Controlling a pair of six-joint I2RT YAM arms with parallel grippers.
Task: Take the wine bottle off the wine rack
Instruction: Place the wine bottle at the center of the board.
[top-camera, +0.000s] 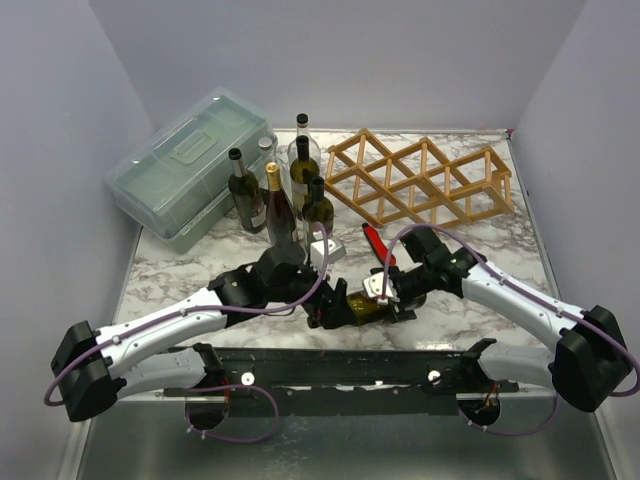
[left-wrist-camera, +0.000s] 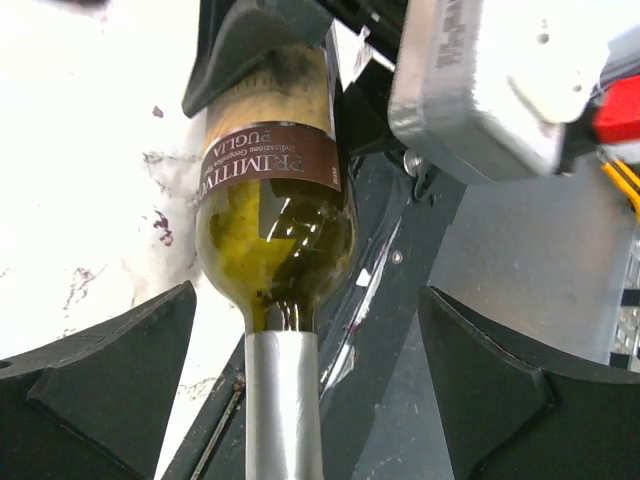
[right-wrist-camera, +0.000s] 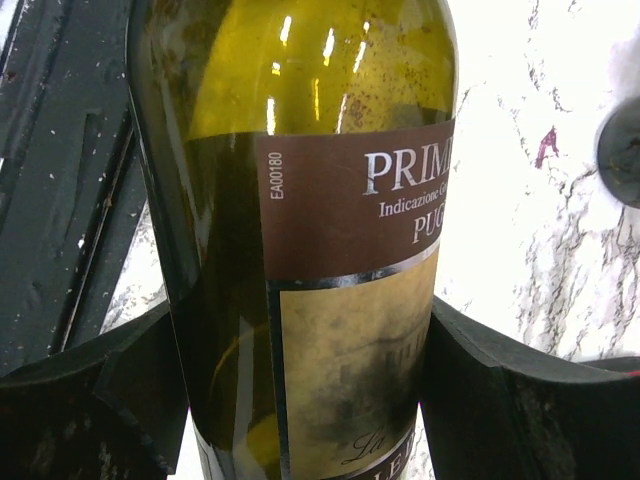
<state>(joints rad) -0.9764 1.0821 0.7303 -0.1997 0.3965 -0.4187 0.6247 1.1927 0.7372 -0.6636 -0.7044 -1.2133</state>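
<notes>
The wine bottle (top-camera: 362, 307) is held tilted above the marble table near the front centre, between my two grippers. It is green glass with a brown and cream label and a silver foil neck. My right gripper (top-camera: 388, 297) is shut on its body; in the right wrist view both fingers press the labelled body (right-wrist-camera: 320, 200). My left gripper (top-camera: 330, 300) is open around the neck; in the left wrist view the foil neck (left-wrist-camera: 280, 400) runs between wide-apart fingers (left-wrist-camera: 110, 370) without touching them. The wooden lattice wine rack (top-camera: 425, 180) stands at the back right with no bottle in it.
Several other bottles (top-camera: 280, 205) stand upright at the back centre, just behind my left arm. A translucent green-grey lidded box (top-camera: 190, 165) sits at the back left. A red-handled object (top-camera: 375, 242) lies in front of the rack. A black rail (top-camera: 350, 365) runs along the table's near edge.
</notes>
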